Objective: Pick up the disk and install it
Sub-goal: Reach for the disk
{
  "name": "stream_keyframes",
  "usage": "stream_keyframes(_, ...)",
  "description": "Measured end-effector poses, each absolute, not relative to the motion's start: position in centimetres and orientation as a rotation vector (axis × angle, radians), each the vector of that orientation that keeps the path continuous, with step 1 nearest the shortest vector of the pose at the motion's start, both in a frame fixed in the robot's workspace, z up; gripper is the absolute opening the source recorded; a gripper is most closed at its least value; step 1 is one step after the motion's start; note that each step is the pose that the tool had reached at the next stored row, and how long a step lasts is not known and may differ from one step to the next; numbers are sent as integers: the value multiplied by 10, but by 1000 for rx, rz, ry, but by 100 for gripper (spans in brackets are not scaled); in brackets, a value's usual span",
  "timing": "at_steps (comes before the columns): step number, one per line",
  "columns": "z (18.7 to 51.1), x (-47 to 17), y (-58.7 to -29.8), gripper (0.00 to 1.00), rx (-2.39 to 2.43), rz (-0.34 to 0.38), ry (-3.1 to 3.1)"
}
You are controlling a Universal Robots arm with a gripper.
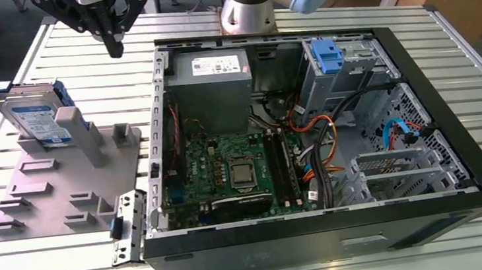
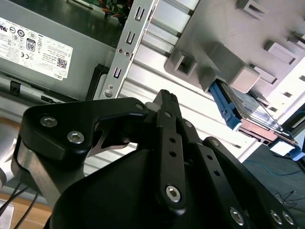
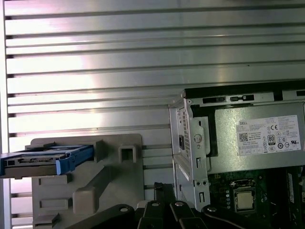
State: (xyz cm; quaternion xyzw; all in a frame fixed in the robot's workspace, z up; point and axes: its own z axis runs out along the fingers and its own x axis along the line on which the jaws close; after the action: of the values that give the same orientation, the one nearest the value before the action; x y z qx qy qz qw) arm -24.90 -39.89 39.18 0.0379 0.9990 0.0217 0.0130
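Silver metal with blue plastic rails, the disk (image 1: 38, 118) stands on edge in a grey rack (image 1: 52, 193) on the slatted counter (image 1: 475, 86). In the exterior view it is at nine o'clock from the open computer case (image 1: 321, 233). It looks rigid, fairly heavy and shock-sensitive, so the side rails seem the safest hold. The end effector (image 1: 114, 49) hovers at one o'clock from it, fingers pinched together, holding nothing.

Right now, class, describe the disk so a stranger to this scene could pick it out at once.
Find the open black computer case; on the exterior view's left of it lies a grey holder plate. The disk stands on edge there: flat, silver, with a blue-and-white label and blue side rails, unlike the grey power-supply box and bare blue bracket inside the case.
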Motion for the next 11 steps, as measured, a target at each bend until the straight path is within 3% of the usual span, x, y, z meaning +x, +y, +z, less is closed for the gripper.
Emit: stream_keyframes(11, 390, -262, -399, 11, 118, 68, 3112)
